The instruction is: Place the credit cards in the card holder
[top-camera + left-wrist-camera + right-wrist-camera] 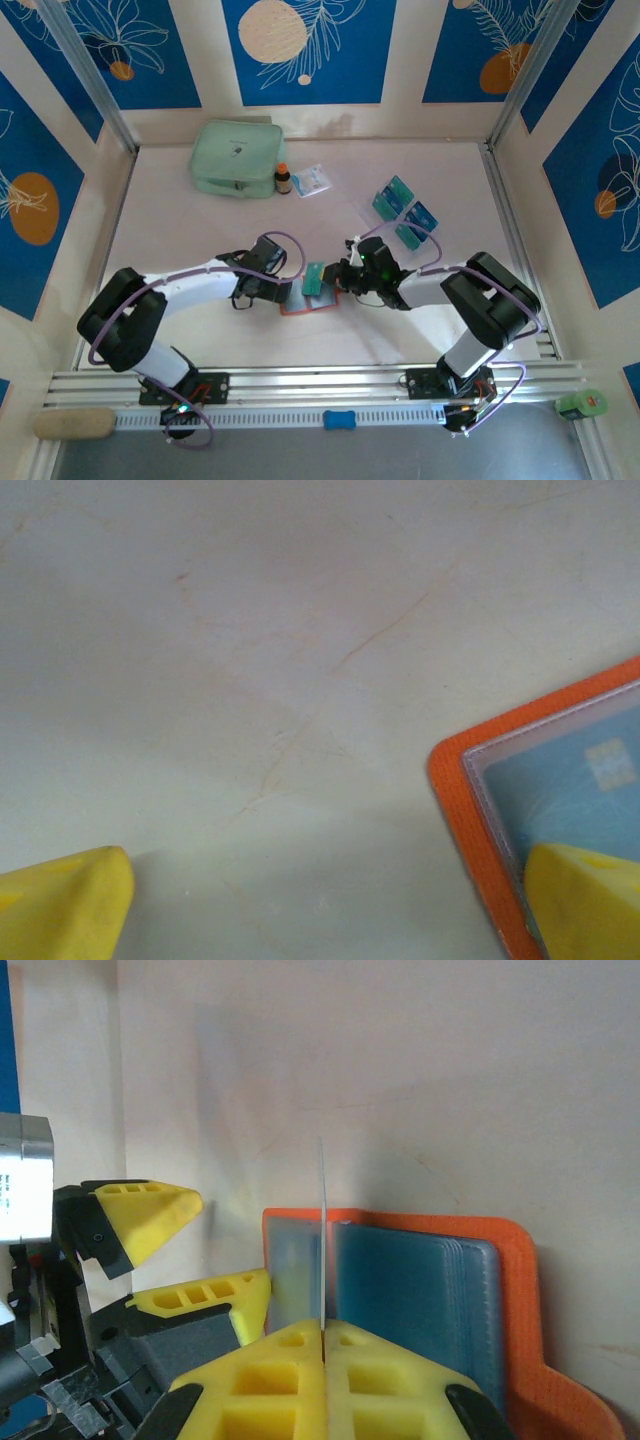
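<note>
Orange holder [305, 308] lies open on the bench [420, 330], between both arms.
Right jaws clamped on a teal card [315, 277], held edge-up just over it; left jaws wide apart, one tip [585, 905] at its edge.

A pale tabletop [170, 220] sits enclosed by cream walls [410, 60] bearing blue panels [350, 60] with white leaf drawings and orange circles; aluminium rails [320, 385] line its near edge.
</note>
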Tool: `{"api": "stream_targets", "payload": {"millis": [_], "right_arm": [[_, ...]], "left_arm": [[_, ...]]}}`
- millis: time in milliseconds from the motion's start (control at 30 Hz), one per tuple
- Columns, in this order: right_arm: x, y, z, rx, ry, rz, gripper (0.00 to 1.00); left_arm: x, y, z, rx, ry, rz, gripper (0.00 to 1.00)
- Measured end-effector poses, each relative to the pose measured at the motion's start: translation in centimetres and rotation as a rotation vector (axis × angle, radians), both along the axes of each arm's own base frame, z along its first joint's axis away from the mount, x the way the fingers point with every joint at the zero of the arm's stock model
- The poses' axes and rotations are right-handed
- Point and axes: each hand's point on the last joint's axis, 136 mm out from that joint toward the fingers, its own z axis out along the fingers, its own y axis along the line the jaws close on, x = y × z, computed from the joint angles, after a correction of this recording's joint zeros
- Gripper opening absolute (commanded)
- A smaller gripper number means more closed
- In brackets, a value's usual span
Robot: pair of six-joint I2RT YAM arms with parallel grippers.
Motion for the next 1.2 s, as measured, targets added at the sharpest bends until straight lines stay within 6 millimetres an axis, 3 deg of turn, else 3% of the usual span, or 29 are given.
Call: {"api": "stream_targets", "payload": {"millis": [367,767,1200], "right_arm": [[-0.6,0.3,-1.2,-0.001,0.038,0.03,0.0],[-0.4,-0.9,-1.5,0.018,0.049,0.018,0.0],[-0.8,-0.6,-1.7,0.025,0.056,0.054,0.0]], "left_arm": [[0.0,0.1,-0.1,0.003,0.001,0.004,1.0],[0.0,0.1,-0.1,0.005,-0.001,0.009,1.0],[0.0,0.1,-0.1,0.005,-0.001,0.009,1.0]]}}
